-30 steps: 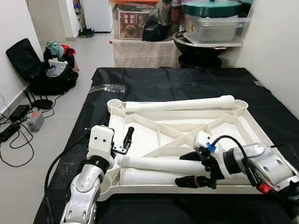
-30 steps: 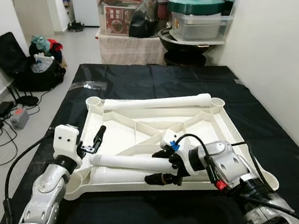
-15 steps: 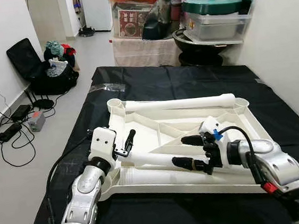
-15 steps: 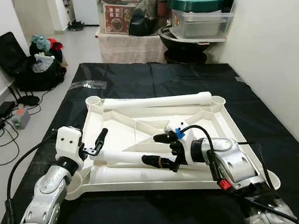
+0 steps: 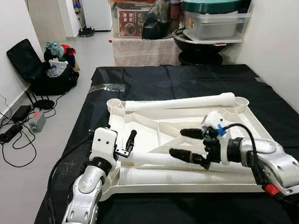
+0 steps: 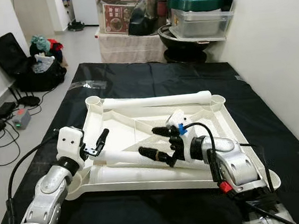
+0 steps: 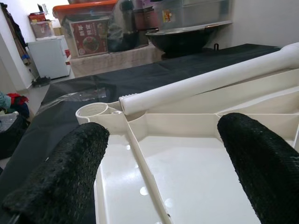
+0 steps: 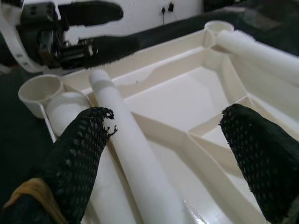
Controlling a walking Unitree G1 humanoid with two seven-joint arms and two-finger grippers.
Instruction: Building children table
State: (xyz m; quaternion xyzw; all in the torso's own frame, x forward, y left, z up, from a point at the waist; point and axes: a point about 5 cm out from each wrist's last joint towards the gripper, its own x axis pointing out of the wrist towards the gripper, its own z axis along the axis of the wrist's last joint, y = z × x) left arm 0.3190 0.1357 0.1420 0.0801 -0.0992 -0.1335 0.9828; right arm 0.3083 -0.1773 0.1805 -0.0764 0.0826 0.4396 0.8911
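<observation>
Lifted off the near table leg [image 5: 160,159], the right gripper [image 5: 187,143] now hovers spread wide over the upturned tabletop [image 5: 141,131]. Three legs lie in it: one along its far edge, two near. Left gripper [image 7: 163,154] gapes wide at the left edge.

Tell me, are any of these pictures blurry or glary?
Eye views: sharp, evenly lit. Left wrist view: fingers soft up close, small glints on the white tabletop. Right wrist view: near fingers and leg tube slightly soft, far end washed out.

Black suitcase [image 5: 32,68], green-lidded storage bin [image 5: 216,19], white fridge [image 5: 97,9]
</observation>
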